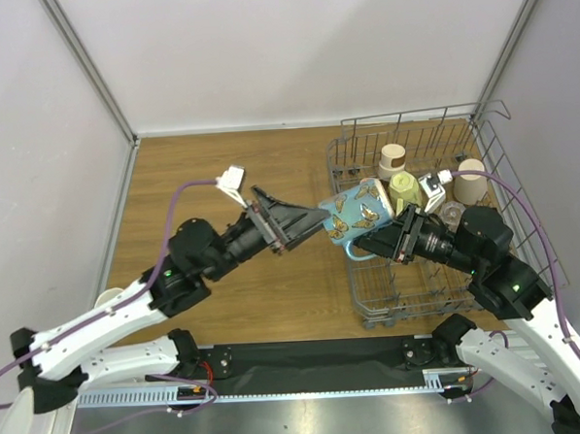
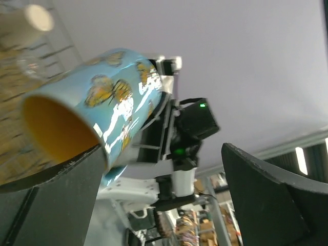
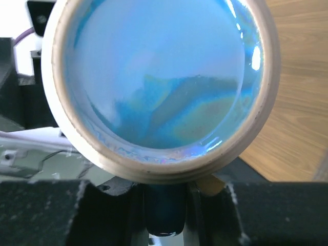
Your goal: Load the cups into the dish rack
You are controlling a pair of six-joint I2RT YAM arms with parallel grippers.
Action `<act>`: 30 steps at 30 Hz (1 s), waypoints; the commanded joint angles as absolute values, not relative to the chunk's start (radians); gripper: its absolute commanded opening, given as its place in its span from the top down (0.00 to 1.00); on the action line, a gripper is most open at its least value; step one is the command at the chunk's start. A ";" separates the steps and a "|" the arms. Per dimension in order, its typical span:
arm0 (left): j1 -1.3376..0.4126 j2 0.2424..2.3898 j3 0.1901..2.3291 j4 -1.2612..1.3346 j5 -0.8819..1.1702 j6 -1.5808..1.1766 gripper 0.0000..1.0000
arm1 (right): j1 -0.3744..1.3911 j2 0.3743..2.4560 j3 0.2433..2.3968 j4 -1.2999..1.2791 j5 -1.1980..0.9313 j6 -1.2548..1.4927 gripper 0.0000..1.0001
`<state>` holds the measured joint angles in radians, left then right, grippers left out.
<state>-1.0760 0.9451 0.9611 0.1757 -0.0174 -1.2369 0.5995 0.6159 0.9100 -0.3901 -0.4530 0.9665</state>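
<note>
While the mug (image 1: 353, 212) is clamped by its handle (image 3: 164, 218) in the right gripper (image 1: 374, 240), just ahead of it at the rack (image 1: 338, 161) edge, the left gripper (image 1: 314, 219) is spread wide beside the mouth (image 2: 56, 128). Glazed ceramic is judged stiff, slick, breakable; a handle hold is preferred. Axis is laid level, mouth toward the left gripper.

A blue butterfly mug (image 1: 353, 214) hangs tilted over the left wall of the dish rack (image 1: 372, 305), with the right gripper (image 1: 369, 234) closed on it. The left gripper (image 1: 315, 222) meets the mug's other side, fingers spread wide, above the wooden table (image 1: 219, 162). Several cups (image 1: 403, 190) sit in the rack's far half.
</note>
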 commanded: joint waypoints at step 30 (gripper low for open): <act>-1.055 0.922 1.421 -1.373 -0.557 -1.312 0.00 | 0.594 0.797 1.008 -0.779 0.341 0.420 1.00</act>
